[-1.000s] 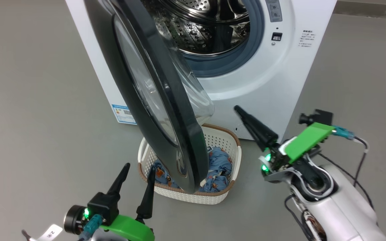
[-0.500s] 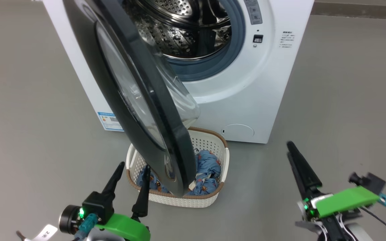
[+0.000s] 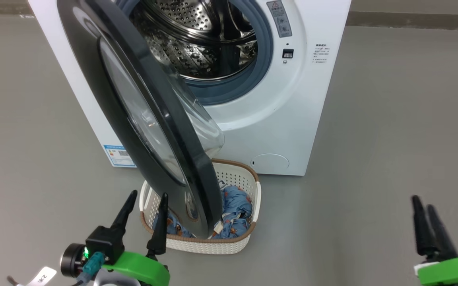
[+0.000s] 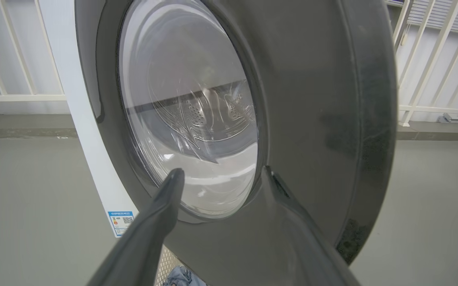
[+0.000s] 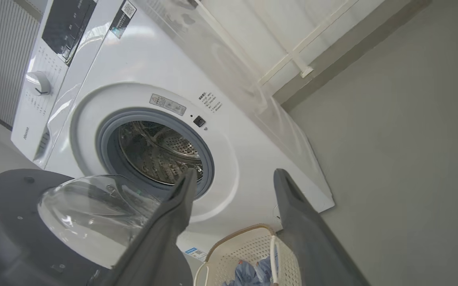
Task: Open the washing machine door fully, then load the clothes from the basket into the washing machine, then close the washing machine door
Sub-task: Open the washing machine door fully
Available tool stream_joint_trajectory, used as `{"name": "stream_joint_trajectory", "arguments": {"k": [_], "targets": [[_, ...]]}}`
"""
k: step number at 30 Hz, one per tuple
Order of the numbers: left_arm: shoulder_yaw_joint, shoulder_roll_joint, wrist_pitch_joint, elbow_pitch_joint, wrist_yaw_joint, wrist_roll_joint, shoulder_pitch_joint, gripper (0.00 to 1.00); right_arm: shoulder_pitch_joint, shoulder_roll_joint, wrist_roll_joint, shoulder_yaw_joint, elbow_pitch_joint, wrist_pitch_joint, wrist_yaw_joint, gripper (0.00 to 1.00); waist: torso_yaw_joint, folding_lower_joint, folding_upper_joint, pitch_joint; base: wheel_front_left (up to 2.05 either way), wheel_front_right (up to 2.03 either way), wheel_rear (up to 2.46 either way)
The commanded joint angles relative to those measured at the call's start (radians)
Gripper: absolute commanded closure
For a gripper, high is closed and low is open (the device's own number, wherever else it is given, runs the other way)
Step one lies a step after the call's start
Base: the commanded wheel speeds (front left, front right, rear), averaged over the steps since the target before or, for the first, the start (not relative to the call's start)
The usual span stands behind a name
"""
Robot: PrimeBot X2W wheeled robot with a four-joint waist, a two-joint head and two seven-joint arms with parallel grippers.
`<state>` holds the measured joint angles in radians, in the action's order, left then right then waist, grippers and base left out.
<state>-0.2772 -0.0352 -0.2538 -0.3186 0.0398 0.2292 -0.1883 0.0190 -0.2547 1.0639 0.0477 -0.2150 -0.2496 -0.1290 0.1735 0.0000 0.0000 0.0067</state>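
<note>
The white washing machine [image 3: 300, 119] stands with its steel drum [image 3: 197, 47] exposed. The washing machine door [image 3: 133, 119], black-rimmed with a clear glass bowl, swings out partway toward me and overhangs the basket [image 3: 197, 244]. Blue printed clothes [image 3: 235, 210] lie inside the basket, partly hidden by the door. My left gripper [image 3: 149, 193] is open just left of the door's lower edge; in the left wrist view the left gripper [image 4: 223, 171] faces the door [image 4: 312, 99] closely with nothing held. My right gripper [image 3: 422, 201] is open and empty, low at the right, away from the machine. The right gripper [image 5: 235, 171] points toward the machine [image 5: 253, 151] and basket [image 5: 233, 248].
Bare grey floor [image 3: 392, 139] surrounds the machine on both sides. A blue label [image 3: 119, 155] is stuck on the machine's lower left corner. A white railing [image 4: 431, 59] and wall stand behind the machine.
My right arm has pulled back from beside the machine's front to the lower right, and its fingers have opened. The head camera has shifted. The left gripper stays open by the door.
</note>
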Motion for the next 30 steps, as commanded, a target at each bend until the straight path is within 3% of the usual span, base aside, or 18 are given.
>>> {"name": "stream_joint_trajectory", "arguments": {"k": [1,4,5,10,14,20,30], "targets": [[0.038,-0.016,-0.008,0.023,0.004,-0.009,-0.012,0.00,-0.001,-0.005,-0.053,-0.008,0.021,-0.012,-0.002,0.00,-0.002,0.0000,0.0000,-0.004,0.00,0.00,0.00],[0.047,-0.016,-0.008,0.022,0.007,-0.010,-0.009,0.00,-0.027,0.030,-0.269,-0.121,0.030,-0.012,-0.002,0.00,-0.003,0.0000,0.0000,-0.010,0.00,0.00,0.00],[0.050,-0.016,-0.008,0.021,0.010,-0.012,-0.007,0.00,-0.042,0.057,-0.396,-0.180,0.046,-0.012,-0.002,0.00,-0.004,0.0000,0.0000,-0.013,0.00,0.00,0.00],[0.060,-0.016,-0.008,0.020,0.014,-0.018,-0.002,0.00,-0.064,0.110,-0.650,-0.273,0.128,0.006,-0.002,0.00,-0.006,0.0000,0.0000,-0.016,0.00,0.00,0.00],[0.063,-0.016,-0.008,0.018,0.016,-0.022,0.004,0.00,-0.088,0.157,-0.805,-0.279,0.213,0.048,-0.002,0.00,-0.006,0.0000,0.0000,-0.019,0.00,0.00,0.00],[0.061,-0.016,-0.008,0.015,0.018,-0.022,0.010,0.00,-0.118,0.192,-0.904,-0.228,0.268,0.086,-0.002,0.00,-0.004,0.0000,0.0000,-0.022,0.00,0.00,0.00],[0.059,-0.015,-0.008,0.013,0.016,-0.023,0.016,0.00,-0.156,0.204,-0.921,-0.173,0.251,0.078,-0.002,0.00,-0.006,0.0000,0.0000,-0.028,0.00,0.00,0.00]]}}
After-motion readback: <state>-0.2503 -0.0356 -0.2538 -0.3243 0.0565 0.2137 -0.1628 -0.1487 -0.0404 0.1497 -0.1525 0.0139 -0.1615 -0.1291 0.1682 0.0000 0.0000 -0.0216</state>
